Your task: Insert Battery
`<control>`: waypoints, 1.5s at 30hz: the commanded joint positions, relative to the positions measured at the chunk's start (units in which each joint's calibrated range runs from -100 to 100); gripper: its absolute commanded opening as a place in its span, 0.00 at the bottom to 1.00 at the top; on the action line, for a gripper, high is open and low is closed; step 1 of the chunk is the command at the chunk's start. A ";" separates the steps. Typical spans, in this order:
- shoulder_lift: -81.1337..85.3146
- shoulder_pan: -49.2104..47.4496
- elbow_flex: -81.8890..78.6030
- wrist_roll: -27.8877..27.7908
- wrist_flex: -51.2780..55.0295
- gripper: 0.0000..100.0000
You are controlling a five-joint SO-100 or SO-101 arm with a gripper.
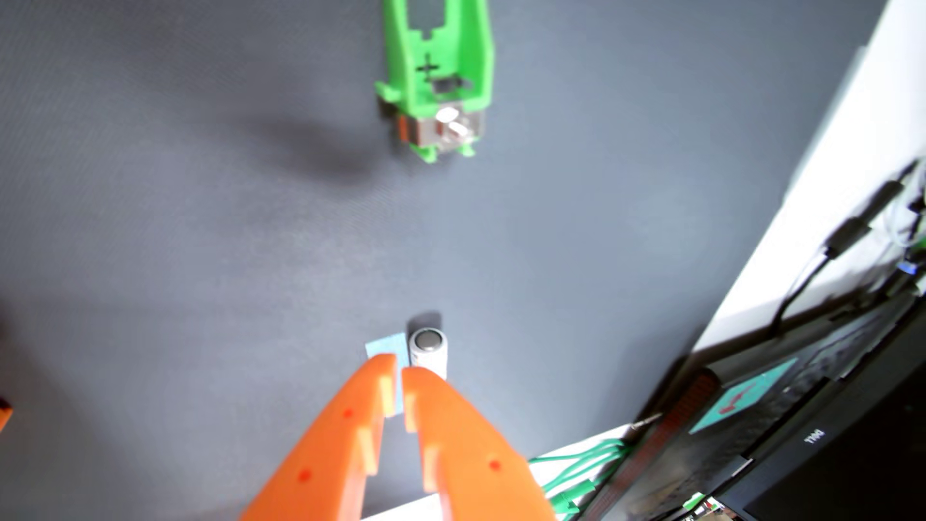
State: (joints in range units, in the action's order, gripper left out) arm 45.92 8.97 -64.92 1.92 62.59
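Jaws (401, 370) nearly pressed together, empty; battery (427, 350) lying flat just beside right tip; green holder (437, 65) well apart, mid-worktop (200, 225).

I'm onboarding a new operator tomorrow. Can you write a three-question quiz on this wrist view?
1. True or false: the hand is gripping the battery.
2. Where is the green holder? A) top of view B) beside the monitor C) under the hand
3. Fill in: the holder is marked with a ___ sign.

Key: 1 false, the battery lies just past the right fingertip; 2 A; 3 plus.
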 commanded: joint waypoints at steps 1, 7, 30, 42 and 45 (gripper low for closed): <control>-0.11 1.42 7.15 -0.16 3.71 0.02; -0.86 2.83 10.21 -4.03 4.89 0.02; -36.21 16.29 35.61 -12.78 10.48 0.02; -40.13 22.08 38.85 -16.85 10.14 0.14; -40.55 22.08 38.67 -16.90 10.14 0.14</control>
State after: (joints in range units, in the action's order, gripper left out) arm 5.24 30.60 -27.67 -14.58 72.89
